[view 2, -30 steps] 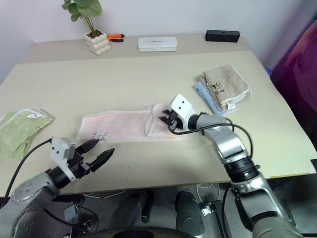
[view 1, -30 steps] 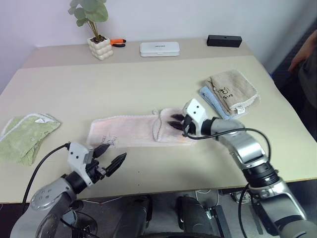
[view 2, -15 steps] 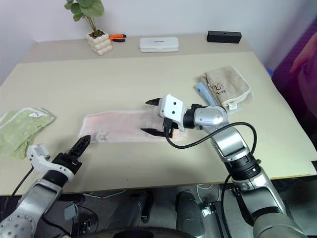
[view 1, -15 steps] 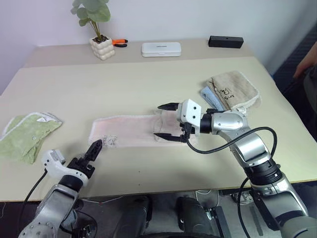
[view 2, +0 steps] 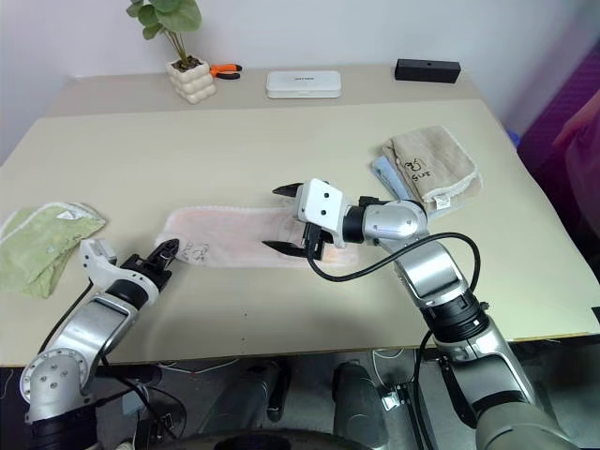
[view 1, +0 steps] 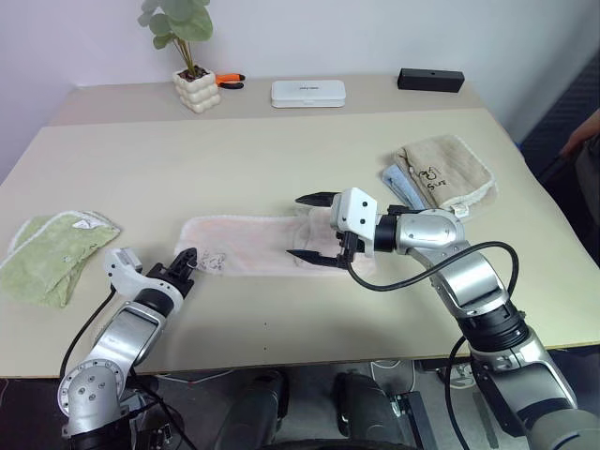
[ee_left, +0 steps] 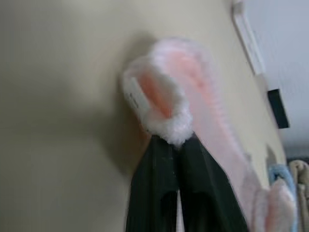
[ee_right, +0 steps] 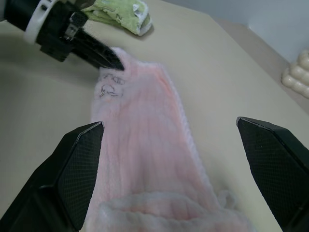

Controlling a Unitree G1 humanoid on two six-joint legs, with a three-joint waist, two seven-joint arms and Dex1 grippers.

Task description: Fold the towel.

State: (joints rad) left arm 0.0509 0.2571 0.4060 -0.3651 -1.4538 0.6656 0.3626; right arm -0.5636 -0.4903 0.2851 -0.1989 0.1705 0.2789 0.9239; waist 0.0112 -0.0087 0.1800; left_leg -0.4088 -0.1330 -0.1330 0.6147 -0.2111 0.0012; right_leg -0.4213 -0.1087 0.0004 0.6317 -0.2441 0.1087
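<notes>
— Two grippers on that one pink towel (view 1: pixel 246 246), is that right?
— Only one has it. The towel lies stretched flat across the middle of the table (view 1: pixel 281 150), and the left gripper (view 1: pixel 185 262) at the lower left of the frame has its black fingers pinched together on the towel's left end, close to the little dark embroidered mark (view 1: pixel 208 263).
— And the right one?
— The right gripper (view 1: pixel 308 226) hangs over the bunched right end, fingers spread wide, holding nothing.
— What else is on the table?
— Off at the left edge, a light green towel (view 1: pixel 52 257). Right of centre, a tan towel (view 1: pixel 445 173) sits on a pale blue cloth (view 1: pixel 397 184). Along the top there's a potted plant (view 1: pixel 189 52), a white case (view 1: pixel 307 92) and a black box (view 1: pixel 429 80).
</notes>
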